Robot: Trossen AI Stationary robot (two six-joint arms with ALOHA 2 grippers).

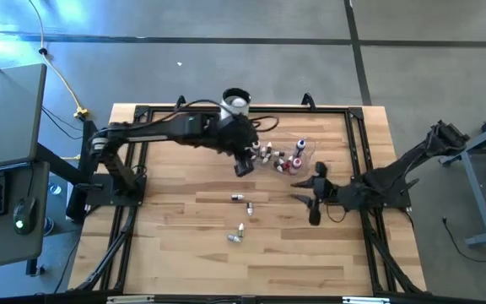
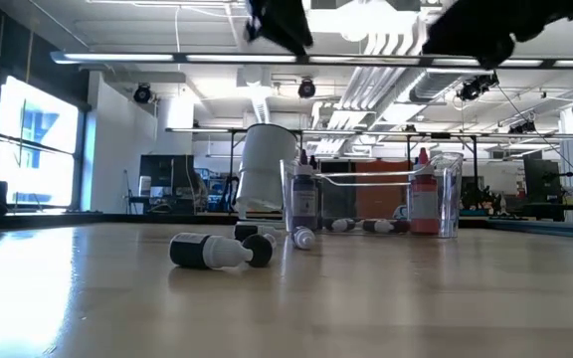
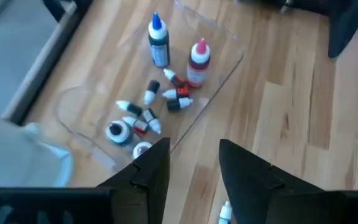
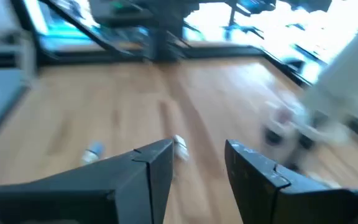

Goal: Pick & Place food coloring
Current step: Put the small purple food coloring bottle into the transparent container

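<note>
While our left gripper [image 1: 244, 165] hung above the table just beside the clear bowl [image 3: 225, 65], its fingers [image 3: 151, 168] stood parted with nothing between them, so we judged ourselves between picks: one load apparently dropped, the next not yet chosen. Most of the bottles [image 3: 148, 112] already lay in the bowl, a jumble of white-capped ones on their sides plus a blue-tipped one [image 3: 158, 42] and a red one [image 3: 197, 61] standing upright at its far end. The white cup [image 1: 236, 102] stood at the far edge of the table, behind the left arm. Four bottles were left on the bare wood nearer us: two [image 1: 242, 200] just left of centre and two more [image 1: 238, 233] nearer the front edge, all lying flat. In the low view, one dark-bodied stray [image 2: 207, 252] lay closest to the camera. Our right gripper [image 1: 314, 198] was moving well above the table, to the right of the bowl, fingers [image 4: 148, 165] likewise apart and empty, with a couple of strays showing ahead of it. Next, we reckoned, one arm would have to swing back toward the near pair or the centre pair, come down over a single bottle, line the fingers across its narrow body, and close gently, since such small round things would likely roll from a glancing touch.
</note>
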